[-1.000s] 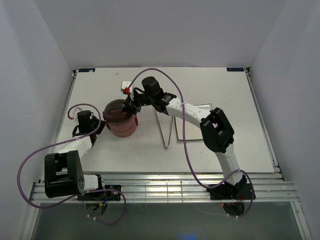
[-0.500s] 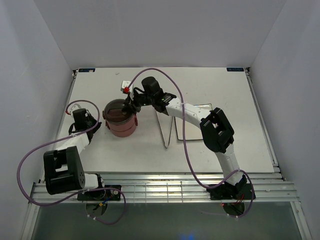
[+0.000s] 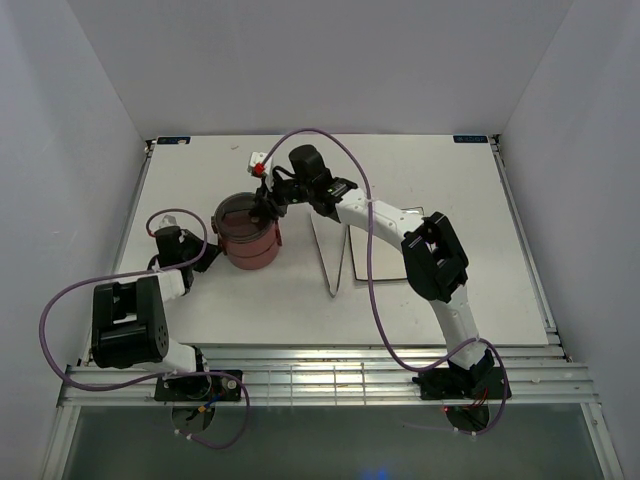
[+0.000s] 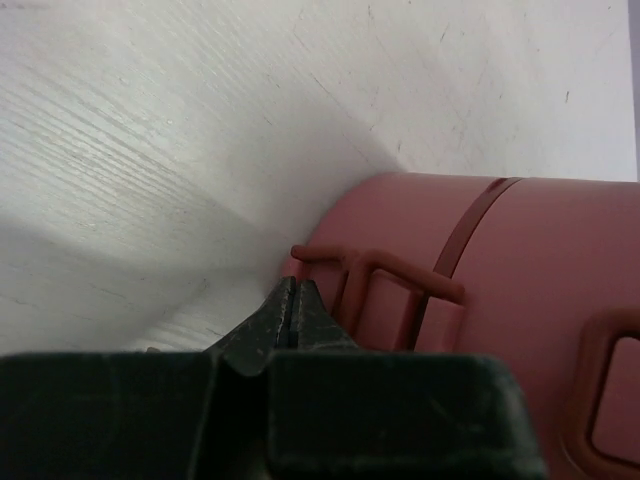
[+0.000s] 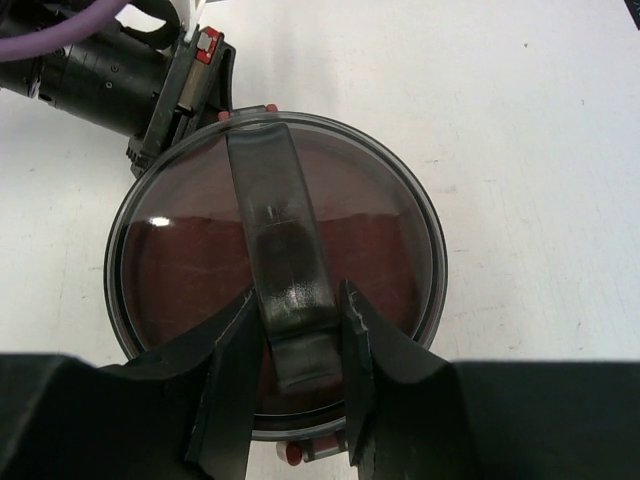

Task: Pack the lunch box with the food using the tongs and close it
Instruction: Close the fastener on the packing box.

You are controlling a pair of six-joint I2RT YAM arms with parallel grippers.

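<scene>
Matte white worktop (image 3: 480,200) with a fine grain like wood, closed in by plain pale walls.

Left of centre on it, upright: lunch box (image 3: 248,245), round, two dusty-red bowls stacked one on the other. Smooth and dull outside, like plastic, with a thin darker-red band (image 4: 468,225) running over the side. On top, a round cover (image 5: 400,230), smoky grey, glossy and half transparent, dark red showing through it. Across the cover, a flat arched handle (image 5: 275,200) of the same smoky grey, with small light reflections.

Right tool (image 3: 268,203) directly above the cover. Black angular fingers (image 5: 232,350) on both sides of the handle, pressed against its two edges: clamped on the handle, not fully together.

Left tool (image 3: 207,257) low at the left side of the lunch box, near its foot. Black fingers together, no gap between, the fingertips (image 4: 283,318) forming one thin wedge. Just beside them, a red loop-shaped clasp (image 4: 385,275) on the wall of the bowl; touching or not, impossible to tell.

Right of the lunch box and apart from it: tongs (image 3: 322,255), slim, silver, shiny metal. Two thin flat arms in a narrow V, lying flat, the joint toward the near edge. Right arm of the V along the left edge of a white square plate (image 3: 390,268), mostly hidden under the right robot arm; on it or only beside it, not clear.

Inside of the bowls hidden by the cover.
</scene>
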